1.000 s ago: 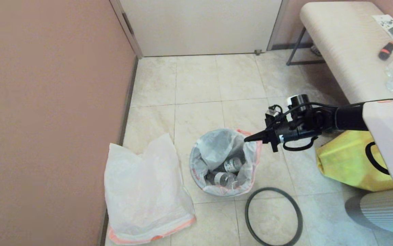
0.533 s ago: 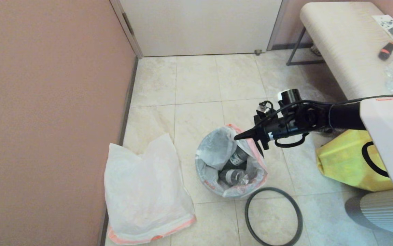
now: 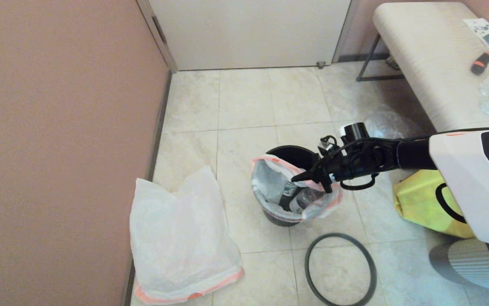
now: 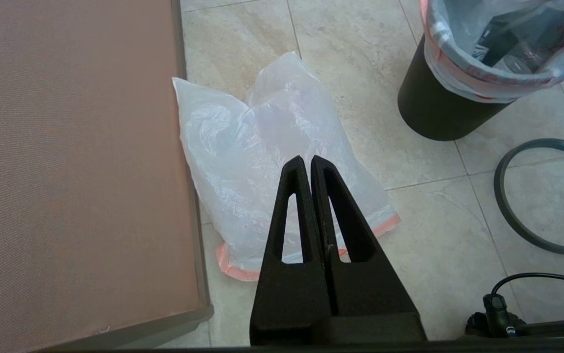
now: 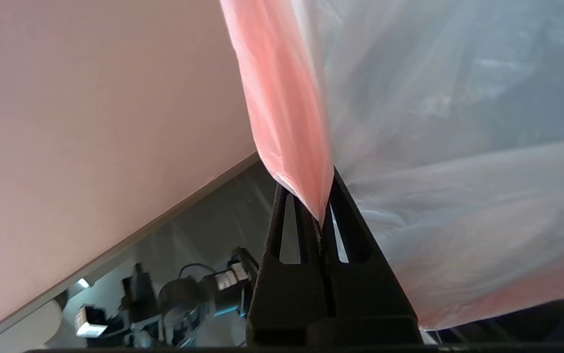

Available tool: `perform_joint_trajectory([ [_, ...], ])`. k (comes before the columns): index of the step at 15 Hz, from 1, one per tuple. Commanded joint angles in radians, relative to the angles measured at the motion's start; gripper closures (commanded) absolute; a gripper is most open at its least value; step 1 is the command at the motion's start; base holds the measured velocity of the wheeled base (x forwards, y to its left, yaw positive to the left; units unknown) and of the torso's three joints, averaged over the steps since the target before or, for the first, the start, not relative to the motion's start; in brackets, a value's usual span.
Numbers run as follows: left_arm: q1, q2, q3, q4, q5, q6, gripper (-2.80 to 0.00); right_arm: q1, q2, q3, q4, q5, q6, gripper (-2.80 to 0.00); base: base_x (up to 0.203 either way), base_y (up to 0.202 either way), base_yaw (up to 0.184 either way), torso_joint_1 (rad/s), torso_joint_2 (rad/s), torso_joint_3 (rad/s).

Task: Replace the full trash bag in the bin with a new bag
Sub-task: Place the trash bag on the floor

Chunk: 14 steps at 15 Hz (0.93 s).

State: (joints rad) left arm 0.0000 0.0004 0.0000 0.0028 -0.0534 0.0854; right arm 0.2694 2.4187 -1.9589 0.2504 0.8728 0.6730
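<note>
the right gripper (image 3: 296, 179) is pinching the full bag's (image 3: 269, 180) pink hem with its fingers clamped together, holding it partly out of the bin (image 3: 289, 155). the hoop (image 3: 340, 269) is lying just beside the bin. the left gripper (image 4: 307, 164), fingers pressed together, is hanging over the new bag (image 4: 262, 157) near the bin.

Open tile behind the bin (image 3: 289, 154) toward the door (image 3: 248, 34). Hoop (image 3: 340, 268) in front, yellow shopping bag (image 3: 427, 204) right, spare bag (image 3: 180, 242) left crowd it.

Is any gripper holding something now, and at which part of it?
The right gripper holds the full translucent white trash bag by its pink-orange top rim. The left gripper is shut on nothing.
</note>
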Motion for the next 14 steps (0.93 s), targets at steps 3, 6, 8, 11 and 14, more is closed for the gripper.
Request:
perform_joint_trajectory([
  [3, 0.0, 0.0, 0.0, 0.0, 0.0, 0.0, 0.0, 0.034, -0.002, 0.004, 0.012, -0.043, 0.01, 0.0, 0.0, 0.0, 0.0, 0.0, 0.0, 0.0],
  [6, 0.0, 0.0, 0.0, 0.0, 0.0, 0.0, 0.0, 0.049, -0.076, 0.007, 0.071, -0.048, 0.052, 0.0, 0.0, 0.0, 0.0, 0.0, 0.0, 0.0],
  [8, 0.0, 0.001, 0.0, 0.0, 0.0, 0.002, 0.0, 0.066, -0.155, 0.008, 0.164, -0.068, 0.056, 0.0, 0.0, 0.0, 0.0, 0.0, 0.0, 0.0],
  [11, 0.0, 0.0, 0.0, 0.0, 0.0, 0.001, 0.0, 0.089, -0.28, 0.008, 0.33, -0.111, 0.057, 0.0, 0.0, 0.0, 0.0, 0.0, 0.0, 0.0],
  [14, 0.0, 0.0, 0.0, 0.0, 0.0, 0.0, 0.0, 0.118, -0.393, 0.003, 0.405, -0.161, 0.053, 0.0, 0.0, 0.0, 0.0, 0.0, 0.0, 0.0],
])
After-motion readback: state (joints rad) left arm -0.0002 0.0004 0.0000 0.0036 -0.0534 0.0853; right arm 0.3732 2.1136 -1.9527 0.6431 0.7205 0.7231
